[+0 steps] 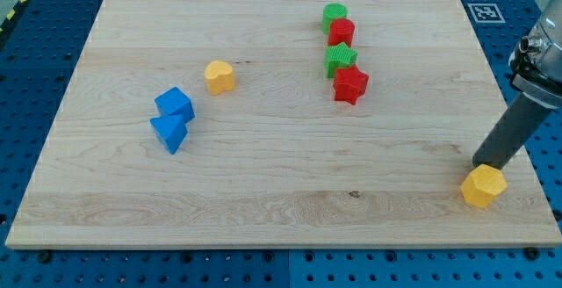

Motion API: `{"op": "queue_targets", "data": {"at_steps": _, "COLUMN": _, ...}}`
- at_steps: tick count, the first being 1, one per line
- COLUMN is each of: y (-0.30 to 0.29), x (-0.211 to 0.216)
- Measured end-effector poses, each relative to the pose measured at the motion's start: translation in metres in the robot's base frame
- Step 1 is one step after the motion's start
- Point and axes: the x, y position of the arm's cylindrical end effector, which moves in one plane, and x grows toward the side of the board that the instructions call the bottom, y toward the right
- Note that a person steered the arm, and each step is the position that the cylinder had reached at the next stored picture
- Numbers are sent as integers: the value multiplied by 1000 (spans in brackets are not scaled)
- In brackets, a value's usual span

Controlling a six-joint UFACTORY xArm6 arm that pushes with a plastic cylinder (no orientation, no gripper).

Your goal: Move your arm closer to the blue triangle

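Rod-ended arm, no claw fitted, so nothing is released, clenched or grasped; my tip (482, 164) stands at the view's lower right, and its very end appears to sit just behind the yellow hexagonal block (484, 187), touching or nearly touching it, which of the two cannot be told

Wooden board (281, 209) fills most of the view and lies on a blue perforated table (35, 77); a black-and-white marker tag (485, 11) sits off the board's upper right corner

Dark rod (514, 130) slants down from the view's right edge to the tip

Blue triangle (169, 133) lies left of the board's centre, well apart from my tip, with most of the board's width between them. A blue cube-like block (176, 104) touches it on its upper side

A column of four blocks stands right of centre toward the view's top: green round block (334, 14) uppermost, red block (342, 32) touching it below, green star (340, 58) next, red star (350, 85) lowest, each touching or just beside its neighbour

Yellow rounded block (219, 76) lies alone between the blue pair and the column, nearer the blue pair, exact shape not clear
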Motion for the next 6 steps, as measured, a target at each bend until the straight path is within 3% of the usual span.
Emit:
{"op": "queue_targets", "data": {"at_steps": 1, "y": -19, "x": -6}}
{"op": "queue_targets", "data": {"at_steps": 2, "y": -75, "x": -4}}
{"op": "queue_targets", "data": {"at_steps": 4, "y": -245, "x": 48}}
{"op": "queue_targets", "data": {"at_steps": 6, "y": -423, "x": 28}}
